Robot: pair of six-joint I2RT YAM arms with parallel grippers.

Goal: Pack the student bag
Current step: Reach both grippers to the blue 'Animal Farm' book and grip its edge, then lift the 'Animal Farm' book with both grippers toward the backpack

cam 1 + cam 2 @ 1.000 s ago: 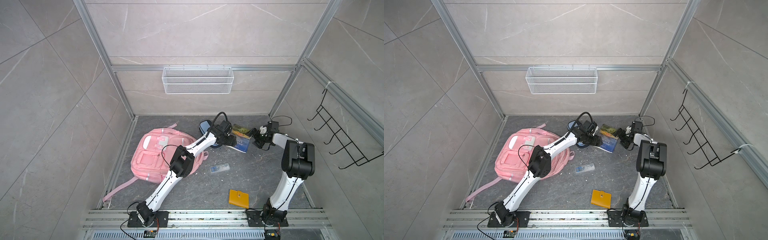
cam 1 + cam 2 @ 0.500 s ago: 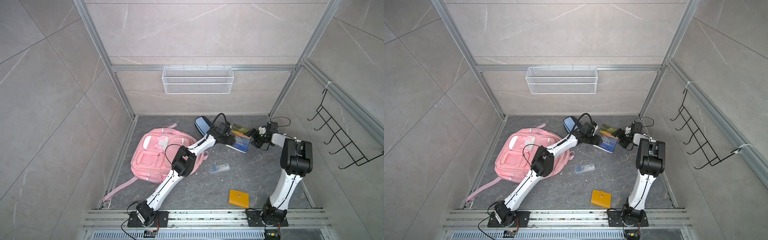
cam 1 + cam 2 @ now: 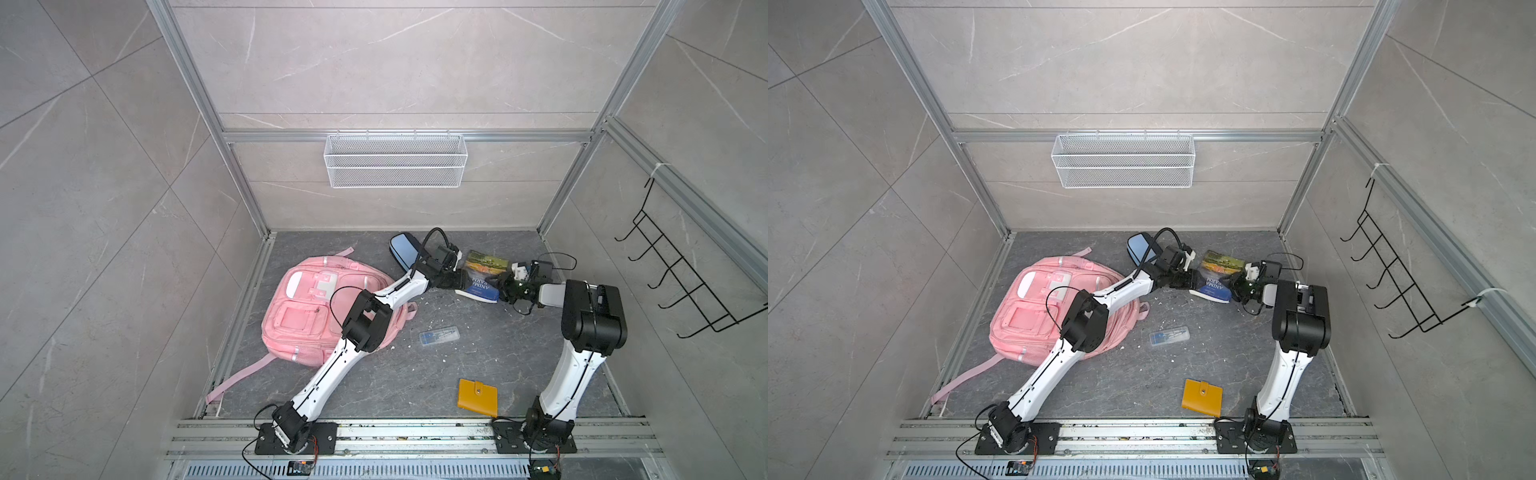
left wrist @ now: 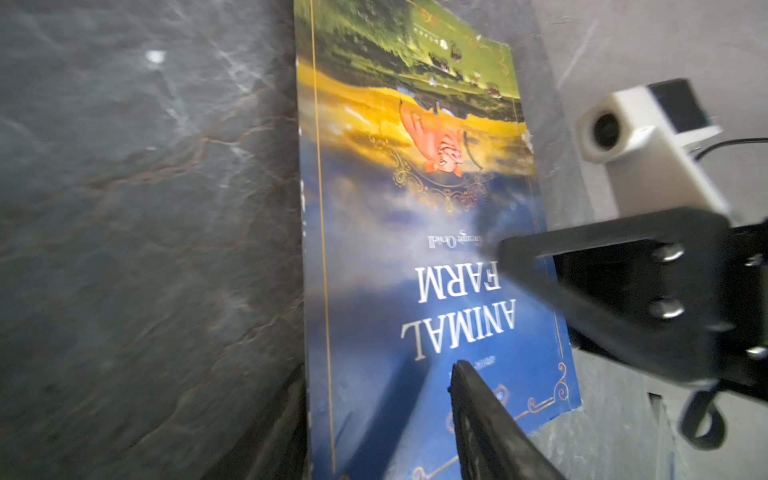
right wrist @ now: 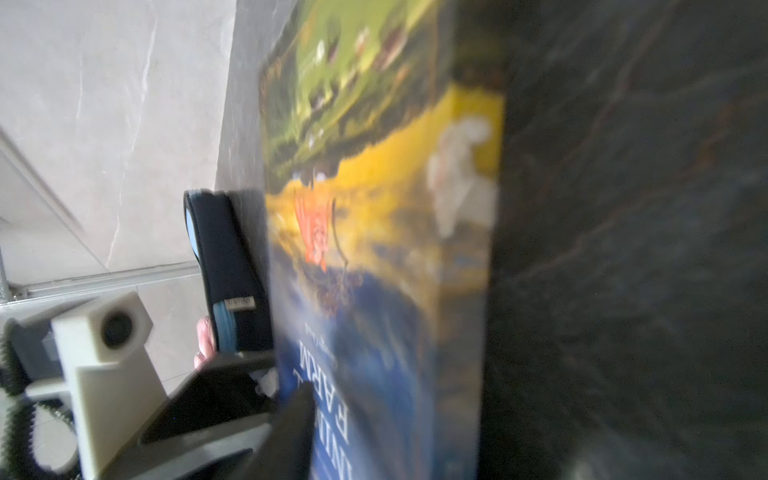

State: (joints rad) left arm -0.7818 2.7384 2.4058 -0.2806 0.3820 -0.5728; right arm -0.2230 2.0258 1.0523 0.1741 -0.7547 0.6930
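Note:
The pink student bag (image 3: 316, 307) (image 3: 1038, 307) lies flat at the left of the floor, under the left arm. An "Animal Farm" book (image 3: 484, 270) (image 4: 374, 249) (image 5: 374, 208) lies at the back between both grippers. My left gripper (image 3: 455, 280) (image 4: 374, 374) is open at the book's left edge. One of its fingers (image 4: 478, 415) hovers over the cover and the other is beside the open page edge. My right gripper (image 3: 505, 286) is shut on the book's right edge, with one of its fingers (image 5: 291, 424) pressed on the cover and the other hidden behind the book.
A blue and navy pencil case (image 3: 405, 253) (image 5: 232, 266) stands behind the left gripper. A clear pen box (image 3: 438, 336) and an orange wallet (image 3: 478, 397) lie nearer the front. A wire basket (image 3: 395, 160) hangs on the back wall and a hook rack (image 3: 681, 282) on the right wall.
The left gripper has stayed at the book's left edge. The jaws of both grippers have narrowed, and the right one has closed on the book.

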